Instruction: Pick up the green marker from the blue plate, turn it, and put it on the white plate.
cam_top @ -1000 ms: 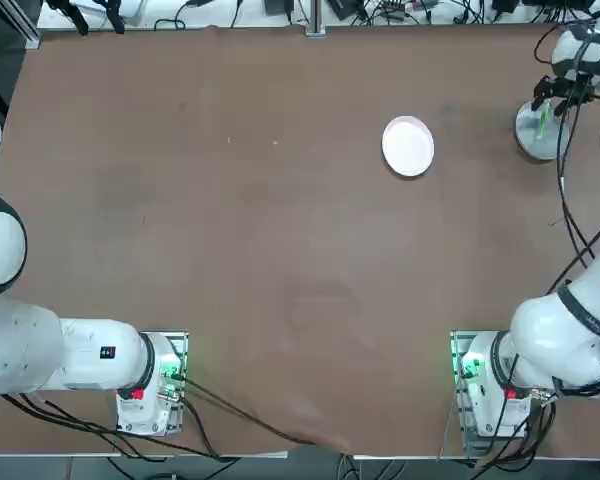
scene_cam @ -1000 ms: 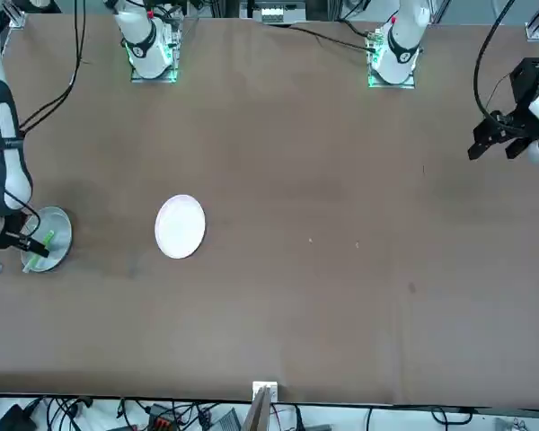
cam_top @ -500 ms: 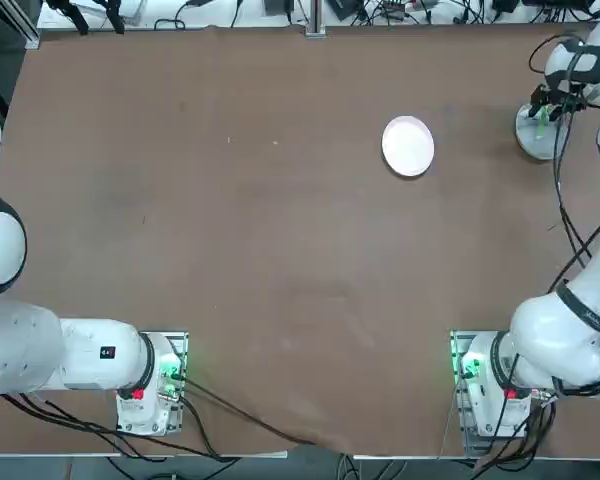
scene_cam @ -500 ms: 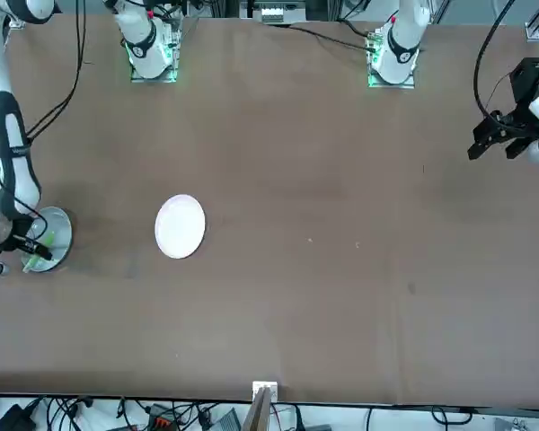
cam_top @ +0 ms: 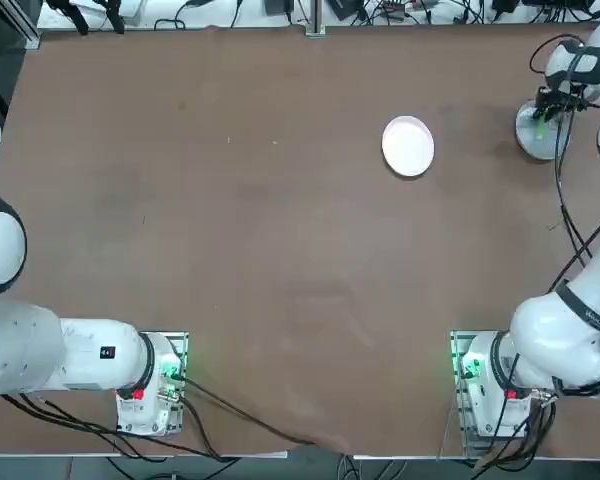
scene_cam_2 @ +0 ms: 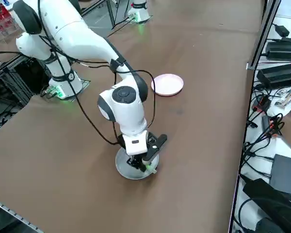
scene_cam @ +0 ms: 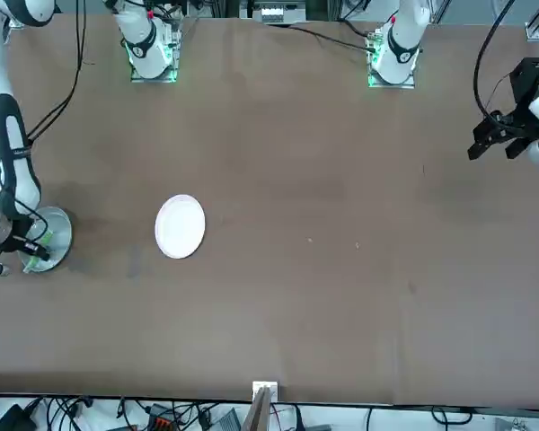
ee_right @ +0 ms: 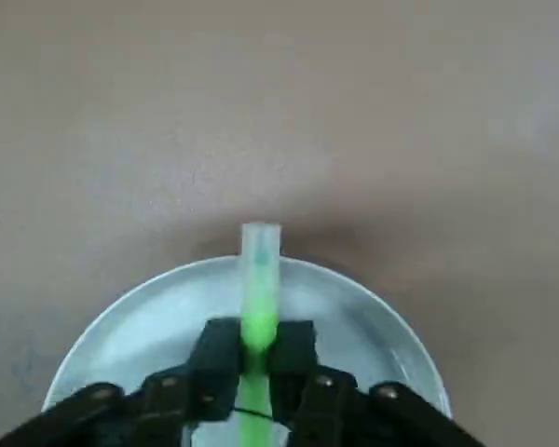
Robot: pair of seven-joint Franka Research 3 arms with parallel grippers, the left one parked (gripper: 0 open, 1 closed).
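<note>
Top view: the green marker (cam_top: 542, 114) is barely a bright speck on the blue plate (cam_top: 533, 137) at the far right of the tabletop (cam_top: 280, 250), mostly hidden under the right gripper (cam_top: 548, 108). The white plate (cam_top: 408, 146) sits well apart, nearer the middle.

Front view: same deal, just a green sliver (scene_cam: 38, 259) at the plate's (scene_cam: 56, 235) edge.

Right side view: the gripper (scene_cam_2: 146, 165) is down on the plate (scene_cam_2: 123, 167).

Right wrist view is the good one: a thin translucent green stick (ee_right: 259, 289), pale tip poking past the plate's (ee_right: 149, 312) rim, with the fingers (ee_right: 216, 358) pinched onto it.
</note>
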